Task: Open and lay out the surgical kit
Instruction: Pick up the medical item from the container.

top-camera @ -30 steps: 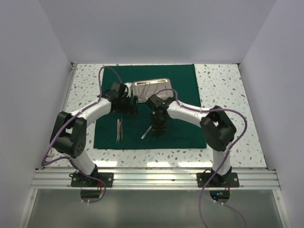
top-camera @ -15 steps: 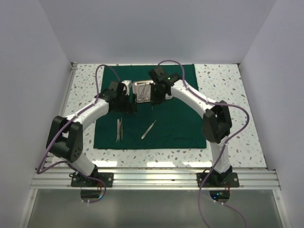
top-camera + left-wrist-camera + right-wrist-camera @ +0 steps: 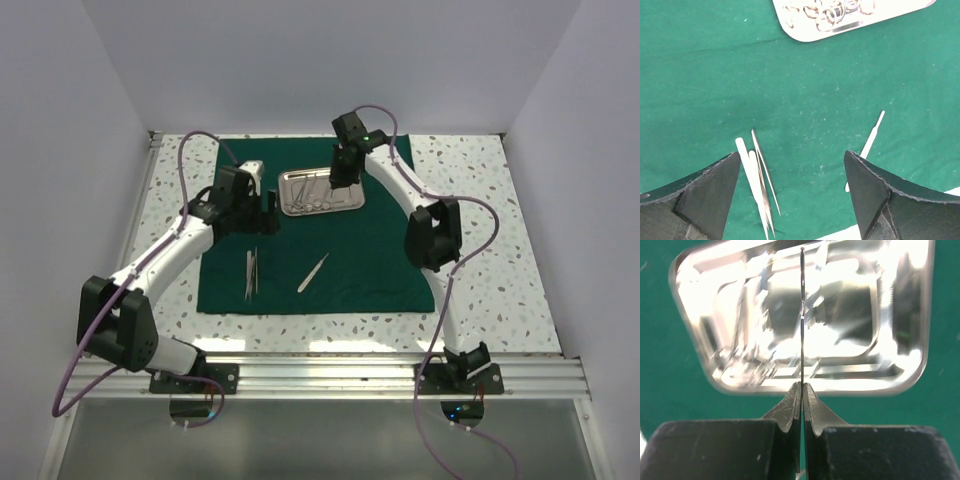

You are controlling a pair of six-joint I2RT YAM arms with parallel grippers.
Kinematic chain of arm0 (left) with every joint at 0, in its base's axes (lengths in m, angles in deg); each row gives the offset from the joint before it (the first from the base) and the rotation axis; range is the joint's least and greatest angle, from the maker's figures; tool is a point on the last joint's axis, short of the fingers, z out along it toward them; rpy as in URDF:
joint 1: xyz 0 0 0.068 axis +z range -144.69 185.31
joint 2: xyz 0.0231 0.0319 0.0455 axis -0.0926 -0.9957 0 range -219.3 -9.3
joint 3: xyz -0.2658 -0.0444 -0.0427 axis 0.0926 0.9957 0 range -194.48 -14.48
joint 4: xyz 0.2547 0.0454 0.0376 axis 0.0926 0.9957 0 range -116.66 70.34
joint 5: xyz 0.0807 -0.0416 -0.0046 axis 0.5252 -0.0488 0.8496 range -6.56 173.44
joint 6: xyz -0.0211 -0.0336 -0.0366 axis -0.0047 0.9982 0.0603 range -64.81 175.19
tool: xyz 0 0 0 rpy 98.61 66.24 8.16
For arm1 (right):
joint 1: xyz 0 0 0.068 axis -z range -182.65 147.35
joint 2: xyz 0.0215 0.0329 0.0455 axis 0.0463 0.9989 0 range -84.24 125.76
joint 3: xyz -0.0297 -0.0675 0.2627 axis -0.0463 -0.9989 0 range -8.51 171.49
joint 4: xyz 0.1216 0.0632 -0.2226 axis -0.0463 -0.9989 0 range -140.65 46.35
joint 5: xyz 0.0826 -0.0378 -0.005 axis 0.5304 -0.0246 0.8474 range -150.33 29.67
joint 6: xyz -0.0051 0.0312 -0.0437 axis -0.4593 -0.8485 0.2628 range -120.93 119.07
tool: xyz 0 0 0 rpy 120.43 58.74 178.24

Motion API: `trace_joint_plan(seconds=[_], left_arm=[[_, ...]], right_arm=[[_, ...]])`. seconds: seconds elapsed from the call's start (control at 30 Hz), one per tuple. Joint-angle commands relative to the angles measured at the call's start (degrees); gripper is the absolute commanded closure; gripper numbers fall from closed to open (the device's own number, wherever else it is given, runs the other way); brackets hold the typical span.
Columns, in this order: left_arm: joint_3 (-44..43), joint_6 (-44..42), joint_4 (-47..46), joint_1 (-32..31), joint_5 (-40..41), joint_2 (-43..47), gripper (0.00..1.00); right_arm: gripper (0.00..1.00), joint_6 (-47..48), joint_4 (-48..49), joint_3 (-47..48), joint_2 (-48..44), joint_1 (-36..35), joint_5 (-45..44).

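Note:
The dark green cloth (image 3: 375, 250) lies spread flat on the table. The steel tray (image 3: 285, 206) sits at its far middle and holds ring-handled instruments (image 3: 310, 202). Silver tweezers (image 3: 250, 272) and one slim instrument (image 3: 313, 272) lie on the near part of the cloth. My left gripper (image 3: 268, 212) is open and empty above the cloth; its view shows the tweezers (image 3: 757, 185), the slim instrument (image 3: 871, 140) and the tray's corner (image 3: 880, 12). My right gripper (image 3: 340, 182) hangs over the tray (image 3: 900, 315), shut on a thin instrument (image 3: 802, 315) seen edge-on.
Speckled tabletop (image 3: 470, 200) borders the cloth on the left, right and near sides. White walls enclose the back and both sides. A metal rail (image 3: 320, 375) runs along the near edge by the arm bases.
My right gripper left the slim instrument on the near cloth and moved far to the tray, and now holds a thin piece over it. My left arm drew back slightly to the left.

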Motion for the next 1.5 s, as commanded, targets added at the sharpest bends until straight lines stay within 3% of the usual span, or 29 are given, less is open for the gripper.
trace_joint_plan(seconds=[0.0, 0.17, 0.5, 0.9, 1.3, 1.47], left_arm=[[1.2, 2.4, 1.2, -0.2, 1.6, 4.4, 0.11], [2.3, 2.9, 2.7, -0.2, 1.6, 7.2, 0.11], [3.3, 4.0, 3.8, -0.2, 3.3, 8.9, 0.11], [3.7, 2.6, 2.0, -0.2, 2.2, 7.8, 0.11], [1.1, 1.1, -3.5, -0.1, -1.2, 0.0, 0.11], [-4.1, 0.5, -4.6, -0.6, -3.3, -6.4, 0.11]], right_arm=[[1.00, 1.0, 1.2, 5.1, 3.6, 2.1, 3.0], [1.00, -0.6, 5.7, 5.4, 6.5, 3.7, 5.1], [1.00, -1.3, 5.7, 4.0, 9.6, 5.1, 8.2], [1.00, 1.6, 8.3, -6.1, -6.3, 5.2, 7.1], [1.00, 0.4, 14.9, -45.6, -35.8, 1.5, 6.0], [1.00, -2.7, 16.7, -60.9, -46.3, -1.0, 4.3]])
